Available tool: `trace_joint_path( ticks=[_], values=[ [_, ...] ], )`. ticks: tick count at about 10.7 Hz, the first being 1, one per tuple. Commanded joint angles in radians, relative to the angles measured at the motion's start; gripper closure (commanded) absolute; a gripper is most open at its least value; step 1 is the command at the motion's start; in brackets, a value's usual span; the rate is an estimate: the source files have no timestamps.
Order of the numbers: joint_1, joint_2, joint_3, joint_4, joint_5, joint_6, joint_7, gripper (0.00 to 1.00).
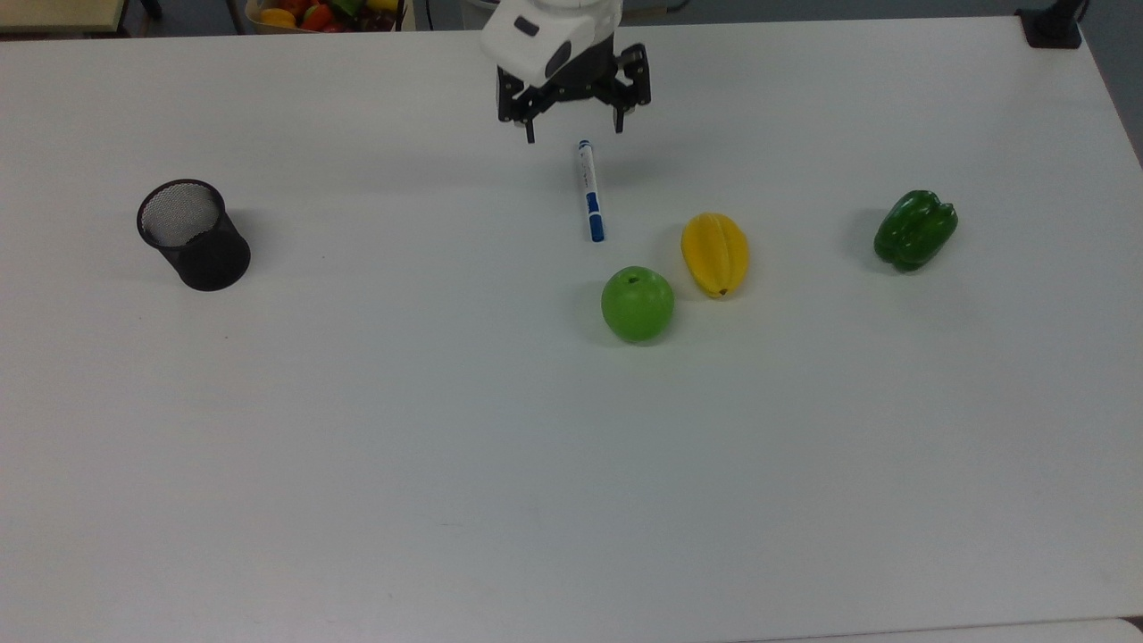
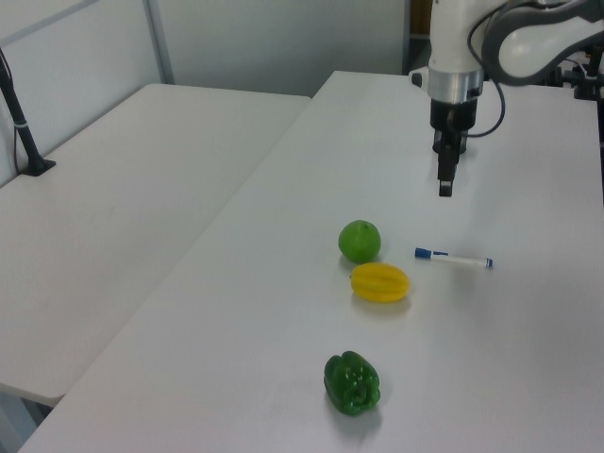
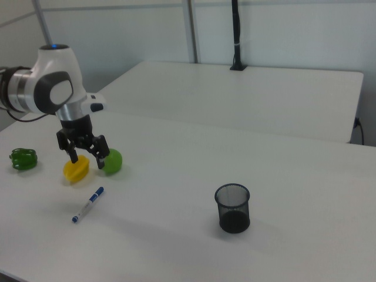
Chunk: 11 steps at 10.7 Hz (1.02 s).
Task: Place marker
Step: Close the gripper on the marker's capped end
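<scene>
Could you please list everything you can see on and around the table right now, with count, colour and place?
marker: one, white with blue cap, band and end, lying flat on the table, apart from the fruit.
green apple: one, bright green, near the marker's capped end.
yellow fruit: one, yellow and ribbed, beside the apple.
green pepper: one, dark green, at the top view's right.
mesh cup: one, black, upright, at the top view's left.
table: one, white.
bin of toy fruit: one, mixed colours, beyond the table's far edge.
gripper: one, black fingers on a white arm, open, above the marker's far end.
</scene>
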Motion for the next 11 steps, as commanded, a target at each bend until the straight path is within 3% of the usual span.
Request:
trace_joint_path(
  ticks=[1, 6, 11],
  values=[
    [0.034, 0.054, 0.0, -0.059, -0.022, 0.134, 0.1, 0.0],
    [0.057, 0.115, 0.015, -0.145, -0.052, 0.266, 0.128, 0.19],
    [0.057, 0.134, 0.018, -0.161, -0.066, 0.274, 0.128, 0.36]
  ],
)
